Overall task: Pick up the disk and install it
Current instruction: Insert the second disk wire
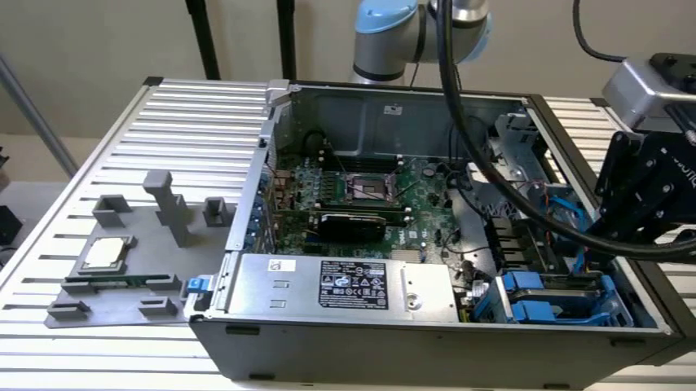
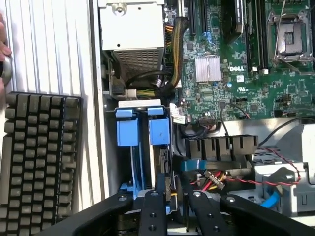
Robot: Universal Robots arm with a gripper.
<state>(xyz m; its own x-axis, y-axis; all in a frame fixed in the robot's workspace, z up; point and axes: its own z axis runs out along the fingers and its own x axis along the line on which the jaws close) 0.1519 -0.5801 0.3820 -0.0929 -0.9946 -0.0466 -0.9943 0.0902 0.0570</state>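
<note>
The open computer case [image 1: 435,342] lies on the slatted table. In its drive bay near the exterior view's right front corner, two bright blue frames stand on edge side by side. The disk [image 2: 158,130] is the blue-framed one in line with my gripper [image 2: 177,199], its dark edge running toward the gripper; in the exterior view the disk [image 1: 544,285] shows as blue plastic with grey metal in the bay. The gripper hangs straight over the bay's end, close to the disk's edge. The arm's black wrist assembly [image 1: 641,195] hovers over the case's right side.
A grey power supply box [image 1: 337,285] with a black label sits beside the bay. The green motherboard [image 1: 370,195] and loose cables [image 2: 216,179] lie behind it. A grey tray [image 1: 120,314] with a square chip [image 1: 103,254] is at the exterior view's left. A keyboard [image 2: 39,162] and a hand [image 2: 3,46] are outside the case.
</note>
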